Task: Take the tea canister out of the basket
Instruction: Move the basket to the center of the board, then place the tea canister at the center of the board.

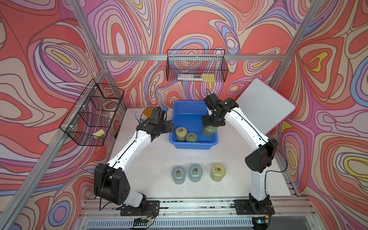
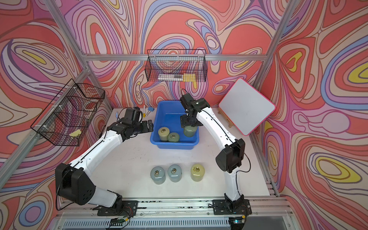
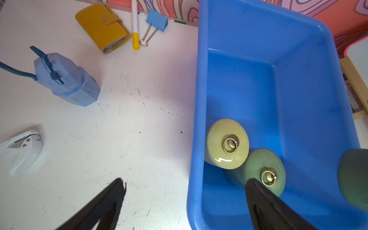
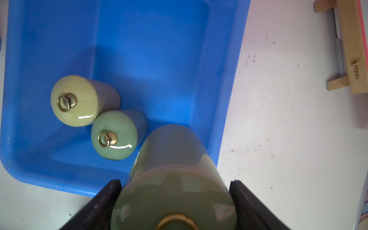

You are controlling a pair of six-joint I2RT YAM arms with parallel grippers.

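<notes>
**Top views.** The right gripper (image 1: 211,125) is clenched on the tea canister (image 1: 209,131), which hangs over the right wall of the basket (image 1: 192,147). I cannot tell whether its base clears the rim. The left gripper (image 1: 171,126) is released and empty, just outside the left wall.

Hazard: if I move sideways too low, the base could catch the rim and drag the basket.

**Left wrist view.** The jaws straddle the basket's wall. Two other canisters (image 3: 228,143) stand inside it, touching each other.

**Right wrist view.** The fingers (image 4: 245,201) press a glossy body. I judge that a fast swing could make it slip.

**Surface and room.** The white table (image 2: 123,159) is scuffed. Three canisters (image 2: 174,173) stand in a row near the front. A whiteboard (image 2: 247,105) leans at the right. Wire baskets (image 2: 176,65) hang on swirl-patterned walls.
</notes>
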